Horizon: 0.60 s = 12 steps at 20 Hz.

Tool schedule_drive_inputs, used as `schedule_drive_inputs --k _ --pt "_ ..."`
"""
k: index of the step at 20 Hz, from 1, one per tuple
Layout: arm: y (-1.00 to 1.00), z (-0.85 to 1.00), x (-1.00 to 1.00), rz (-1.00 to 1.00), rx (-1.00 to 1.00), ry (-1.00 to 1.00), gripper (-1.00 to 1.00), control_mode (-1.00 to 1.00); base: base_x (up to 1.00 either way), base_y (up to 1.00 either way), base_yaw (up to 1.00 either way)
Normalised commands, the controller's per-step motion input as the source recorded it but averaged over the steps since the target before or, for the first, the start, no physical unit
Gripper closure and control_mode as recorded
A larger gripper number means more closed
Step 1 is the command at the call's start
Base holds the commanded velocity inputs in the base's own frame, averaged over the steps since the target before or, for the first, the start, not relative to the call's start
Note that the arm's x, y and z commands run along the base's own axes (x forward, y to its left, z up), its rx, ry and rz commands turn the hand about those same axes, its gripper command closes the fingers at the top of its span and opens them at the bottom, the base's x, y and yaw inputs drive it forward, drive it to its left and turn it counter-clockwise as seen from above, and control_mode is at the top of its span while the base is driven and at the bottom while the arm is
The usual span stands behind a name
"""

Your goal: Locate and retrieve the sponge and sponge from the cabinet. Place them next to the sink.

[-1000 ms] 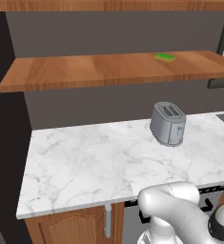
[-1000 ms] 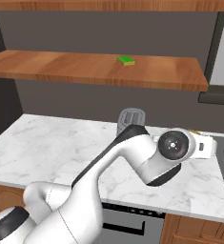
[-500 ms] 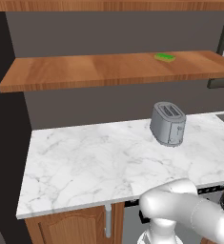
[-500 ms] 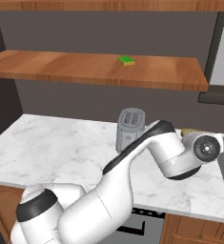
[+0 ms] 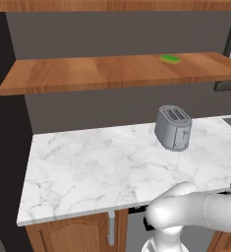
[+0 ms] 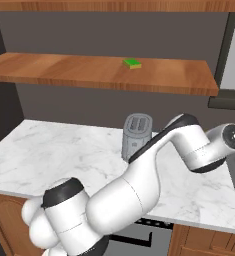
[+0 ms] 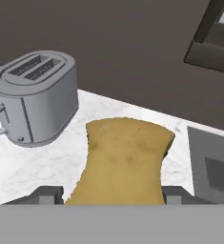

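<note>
In the hand view my gripper (image 7: pixel 112 193) is shut on the olive-yellow sponge (image 7: pixel 123 159), which stands up between the two dark fingertips (image 7: pixel 49 193) above the marble counter. The sponge hangs between the toaster (image 7: pixel 35 97) and the sink (image 7: pixel 213 164). The bright green sponge (image 5: pixel 170 59) (image 6: pixel 132 63) lies flat on the lower board of the cabinet (image 5: pixel 87 74) (image 6: pixel 64 70), apart from the gripper. My arm's wrist (image 6: pixel 233 135) reaches to the far right over the counter.
A grey toaster (image 5: pixel 173 127) (image 6: pixel 138 134) stands on the white marble counter (image 5: pixel 87 167) (image 6: pixel 49 150) near the back wall. A dark hood or panel (image 7: pixel 213 43) hangs on the wall above the sink. Lower cupboards with arched doors run under the counter.
The arm has swung right along the counter, past the toaster toward the sink, carrying the olive-yellow sponge. The green sponge and the toaster have stayed where they were.
</note>
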Motion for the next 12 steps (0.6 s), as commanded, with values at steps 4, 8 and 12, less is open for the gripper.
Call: schedule_drive_inputs --k 4,8,12 --pt "-0.06 -0.38 0.27 0.09 0.0 0.1 1.0 -1.0 0.0 0.0 0.0" --pt "-0.09 -0.42 0.33 0.12 0.0 0.08 1.0 -1.0 0.0 0.0 0.0" --pt "-0.11 -0.44 0.35 0.14 0.06 0.09 1.0 -1.0 0.0 0.0 0.0"
